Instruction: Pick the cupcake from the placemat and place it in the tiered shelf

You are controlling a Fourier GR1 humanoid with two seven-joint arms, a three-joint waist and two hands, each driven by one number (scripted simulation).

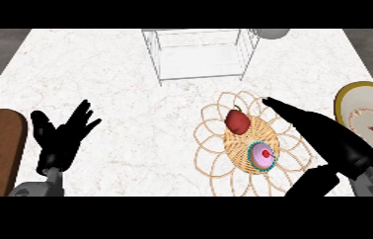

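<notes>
Right hand (320, 132) open beside frosted cupcake (263, 155), woven round placemat (251, 141); wire shelf (200, 53)

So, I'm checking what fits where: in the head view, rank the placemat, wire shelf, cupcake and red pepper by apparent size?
1. Woven placemat
2. Wire tiered shelf, close to the placemat, and farther from the camera
3. Red pepper and cupcake: too alike to rank

The cupcake (263, 155) sits on the placemat (218, 134), with a red pepper (236, 121) at its eleven o'clock. The tiered shelf (200, 53) stands at eleven o'clock from the placemat, well apart.
</notes>
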